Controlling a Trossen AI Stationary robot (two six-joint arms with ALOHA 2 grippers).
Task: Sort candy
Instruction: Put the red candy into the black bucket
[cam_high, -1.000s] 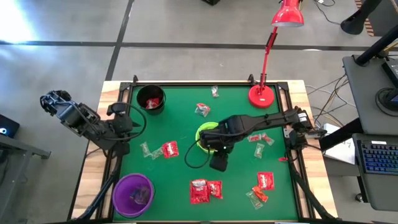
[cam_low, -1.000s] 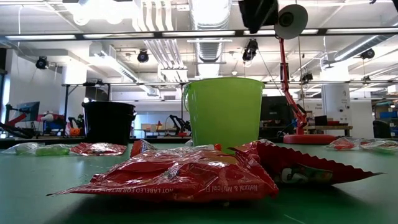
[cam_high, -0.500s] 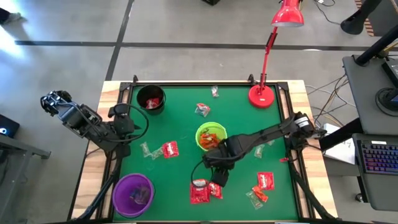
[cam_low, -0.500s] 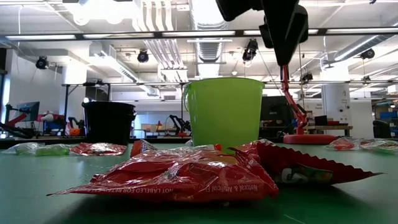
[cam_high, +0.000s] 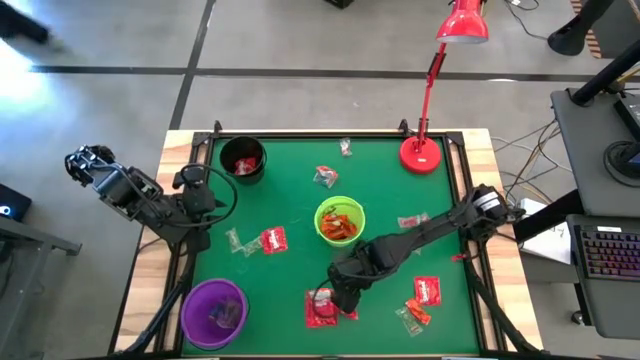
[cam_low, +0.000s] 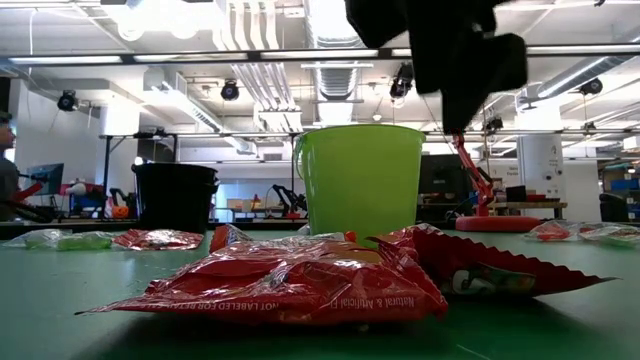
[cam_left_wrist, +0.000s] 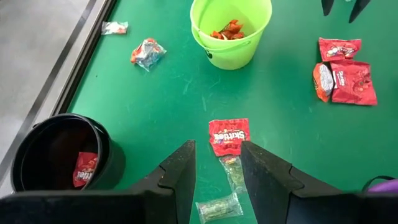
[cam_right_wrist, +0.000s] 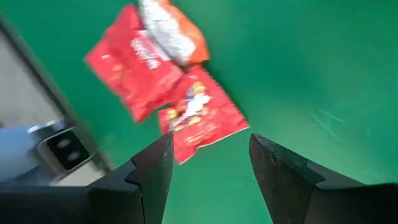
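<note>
Candy lies scattered on the green table: two red packets (cam_high: 322, 308) near the near edge, also close up in the low view (cam_low: 300, 280), a red packet (cam_high: 272, 240) beside clear wrappers (cam_high: 235, 242), and more at the right (cam_high: 427, 290). My right gripper (cam_high: 338, 298) hovers open just above the two red packets (cam_right_wrist: 199, 115), touching nothing. The lime-green bowl (cam_high: 340, 220) holds orange-red sweets. At the table's left edge my left gripper (cam_left_wrist: 217, 149) waits, open, with a red packet (cam_left_wrist: 228, 134) ahead of it.
A black bowl (cam_high: 242, 158) with one red packet stands at the far left, a purple bowl (cam_high: 213, 312) at the near left corner. A red lamp's base (cam_high: 421, 155) sits at the far right. Small wrapped sweets (cam_high: 325, 177) lie beyond the green bowl.
My right gripper has swung from over the lime-green bowl toward the table's near edge and come down over the two red packets. It stays open. The candy has not moved.
</note>
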